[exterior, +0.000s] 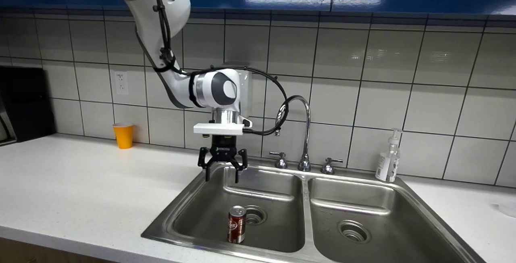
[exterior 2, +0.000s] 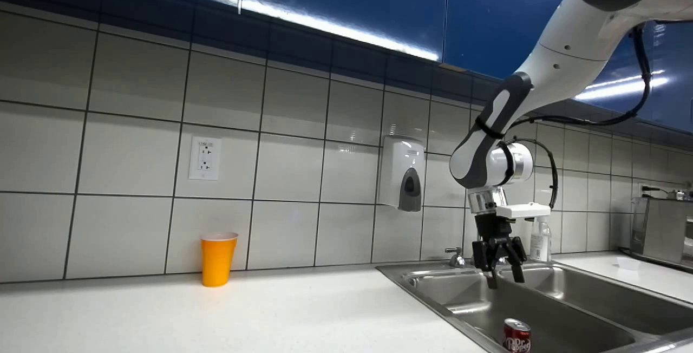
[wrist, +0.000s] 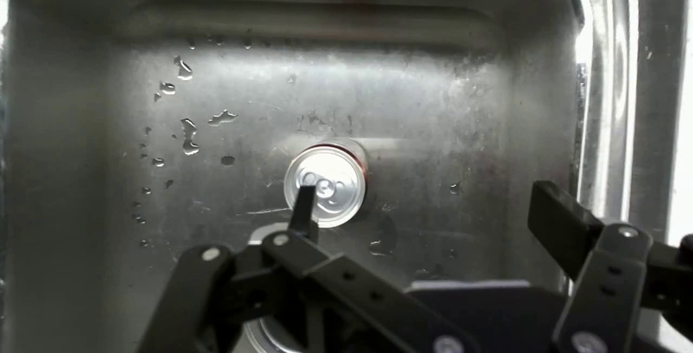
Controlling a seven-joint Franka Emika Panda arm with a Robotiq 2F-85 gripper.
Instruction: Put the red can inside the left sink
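Observation:
The red can stands upright on the floor of the left sink, close to the drain [exterior: 258, 216]. The can shows in both exterior views [exterior: 236, 226] [exterior 2: 517, 337], and mostly as its silver top in the wrist view [wrist: 340, 180], where a fingertip covers part of it. The left sink is the steel basin in both exterior views [exterior: 278, 230] [exterior 2: 547, 312], and it fills most of the wrist view [wrist: 390, 98]. My gripper [exterior: 222, 176] [exterior 2: 504, 278] [wrist: 425, 207] is open and empty, above the back part of the left sink, higher than the can and apart from it.
The right basin [exterior: 334, 234] adjoins the left sink. A faucet [exterior: 307, 134] with two handles stands behind. A soap bottle [exterior: 389, 158] stands at the back corner. An orange cup [exterior: 123, 136] stands on the counter. A wall dispenser [exterior 2: 401, 171] hangs by the sink.

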